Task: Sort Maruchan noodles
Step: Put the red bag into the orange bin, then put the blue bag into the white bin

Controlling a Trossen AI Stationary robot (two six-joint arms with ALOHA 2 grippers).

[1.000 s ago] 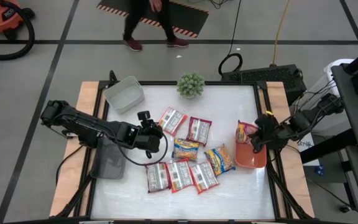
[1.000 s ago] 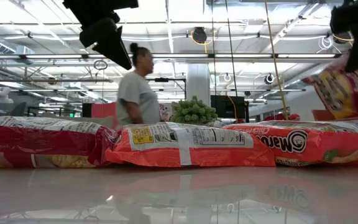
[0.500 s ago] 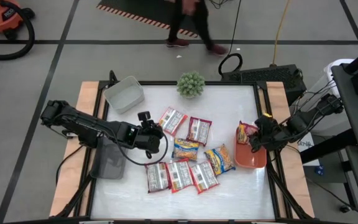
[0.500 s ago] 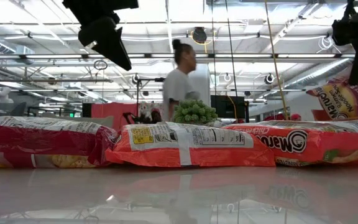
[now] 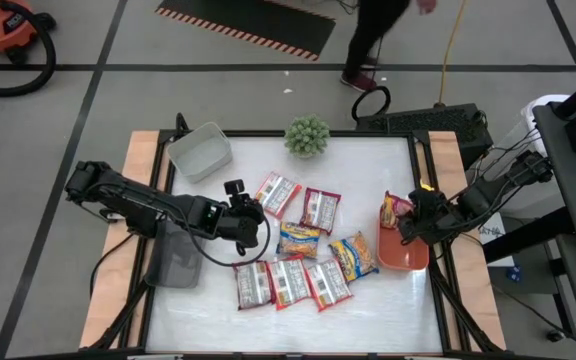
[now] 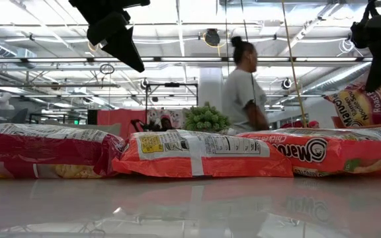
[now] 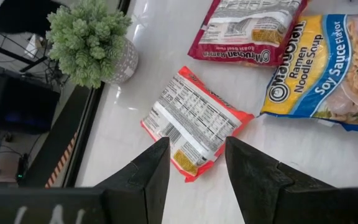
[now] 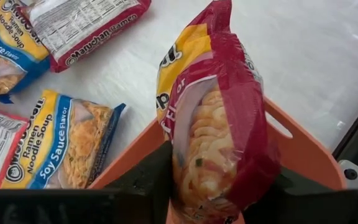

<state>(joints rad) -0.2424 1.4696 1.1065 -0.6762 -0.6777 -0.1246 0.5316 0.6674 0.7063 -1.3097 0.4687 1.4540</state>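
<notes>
Packet (image 8: 213, 118) gripped by right tool (image 5: 409, 226) over orange bin (image 5: 408, 256) | left tool (image 5: 251, 212) open above table | plant (image 5: 307, 135) at far edge

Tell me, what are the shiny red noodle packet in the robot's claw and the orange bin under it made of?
The red noodle packet held by the right gripper looks like thin glossy plastic film: it crinkles, shines, and has a printed picture of noodles. The orange bin looks like smooth, stiff moulded plastic with an even matte surface and a cut-out handle slot, though that is judged by look alone.
</notes>
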